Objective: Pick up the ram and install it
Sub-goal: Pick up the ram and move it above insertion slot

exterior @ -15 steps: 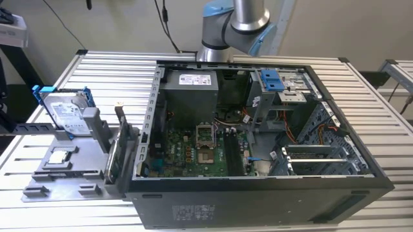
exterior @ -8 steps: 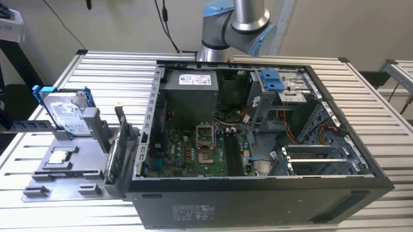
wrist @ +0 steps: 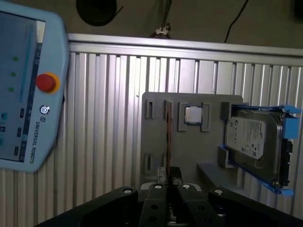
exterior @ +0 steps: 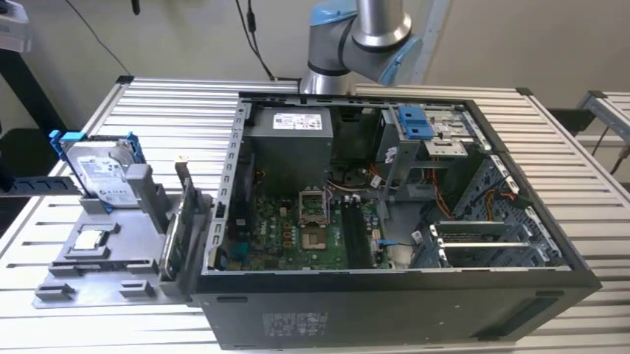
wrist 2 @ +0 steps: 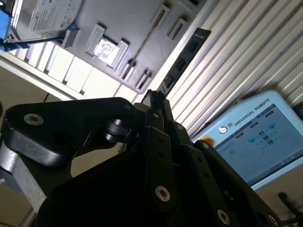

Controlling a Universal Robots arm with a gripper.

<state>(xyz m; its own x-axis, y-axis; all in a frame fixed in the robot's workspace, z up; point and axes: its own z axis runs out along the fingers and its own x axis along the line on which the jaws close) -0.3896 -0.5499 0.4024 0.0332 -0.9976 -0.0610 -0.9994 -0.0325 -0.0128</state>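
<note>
The hard drive [exterior: 103,175] is silver with blue rails [exterior: 67,140], on a plain grey tray [exterior: 108,269]. The table [exterior: 167,103] is ribbed silver metal. The computer case [exterior: 394,310] is black and its motherboard [exterior: 295,236] green. The teach pendant [wrist: 28,123] is pale blue with a red button [wrist: 46,82]. The gripper [wrist 2: 153,97] is black.

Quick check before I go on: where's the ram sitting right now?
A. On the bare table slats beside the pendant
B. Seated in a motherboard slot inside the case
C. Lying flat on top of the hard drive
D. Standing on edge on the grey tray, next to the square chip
D: in the first wrist view the ram stands on edge on the grey tray, with the square chip between it and the hard drive.
</note>
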